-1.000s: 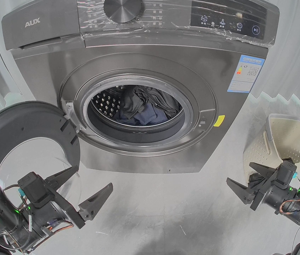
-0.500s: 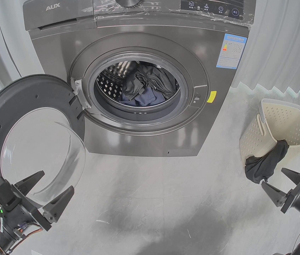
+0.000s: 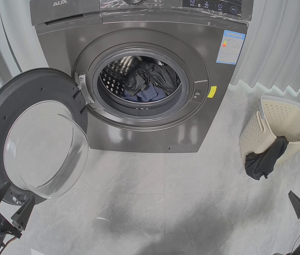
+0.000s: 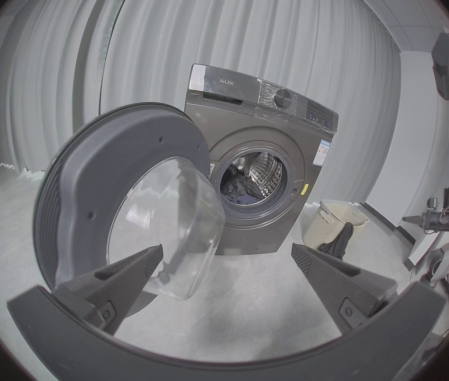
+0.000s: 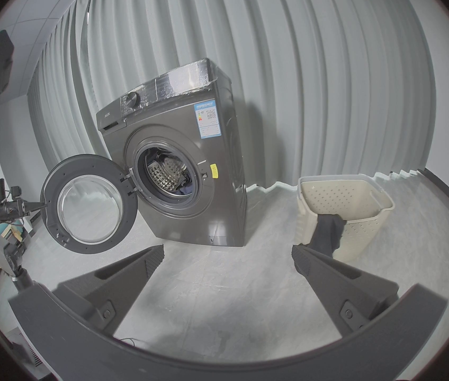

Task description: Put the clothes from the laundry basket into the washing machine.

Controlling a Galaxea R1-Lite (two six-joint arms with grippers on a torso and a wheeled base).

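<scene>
Inside washing machine [image 3: 139, 135]: dark clothes [image 3: 150, 80]; over laundry basket [image 3: 254, 135] rim: 1 garment [image 3: 265, 158]; both jaws apart

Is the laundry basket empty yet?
Not quite: one dark garment hangs over the rim of the basket; the inside looks bare.

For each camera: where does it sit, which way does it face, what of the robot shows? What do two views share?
Head view: on the head, looking down at washing machine, open door, laundry basket; left tool, right tool at lower corners.
Left wrist view: behind left tool, facing door.
Right wrist view: behind right tool, facing washing machine and laundry basket.
Wrist views share washing machine, dark garment.
</scene>
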